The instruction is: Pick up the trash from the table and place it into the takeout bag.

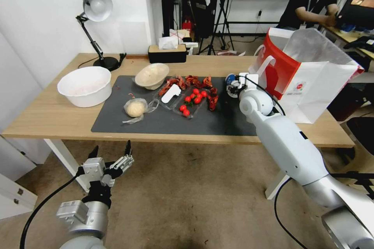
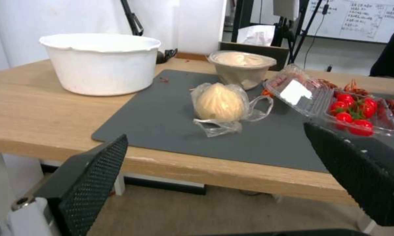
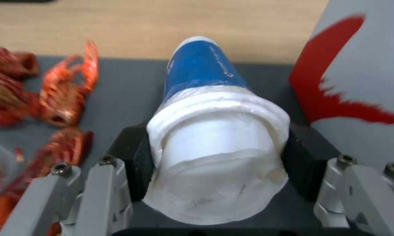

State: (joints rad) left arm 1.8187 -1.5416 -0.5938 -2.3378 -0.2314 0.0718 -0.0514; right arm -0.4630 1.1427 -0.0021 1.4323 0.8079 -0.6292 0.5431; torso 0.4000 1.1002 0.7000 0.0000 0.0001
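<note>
- The trash lies spread on the dark grey mat [image 1: 163, 122] of your worktop [image 1: 46, 114]; the blue-white cup [image 3: 214, 131] is the one piece already grasped.
- Your right end effector [image 1: 236, 85] is clenched on the blue-white cup, its black pads pressing the cup's white rim from both sides. The cup lies tipped, blue end pointing away from the wrist, over the mat's right end.
- The takeout bag [image 1: 311, 81] stands open on the worktop just beside that end effector, its red side panel facing it.
- Your left end effector [image 1: 111, 151] is held in front of the worktop's near edge, above table-top height, over the floor, with its fingers [image 2: 94, 183] spread wide and nothing between them.
- The clear bag with pale lump [image 2: 221, 105] sits on the mat near its front left part, straight ahead of the left wrist.
- The beige bowl [image 1: 152, 76] rests tilted at the mat's back edge, behind that bag.
- A clear plastic clamshell [image 1: 183, 101] lies open mid-mat, with cherry tomatoes [image 1: 193, 101] in one half.
- Red crayfish shells [image 1: 194, 83] are scattered behind and to the right of the clamshell.
- The large white bowl [image 1: 85, 85] stands on bare wood to the left of the mat.
</note>
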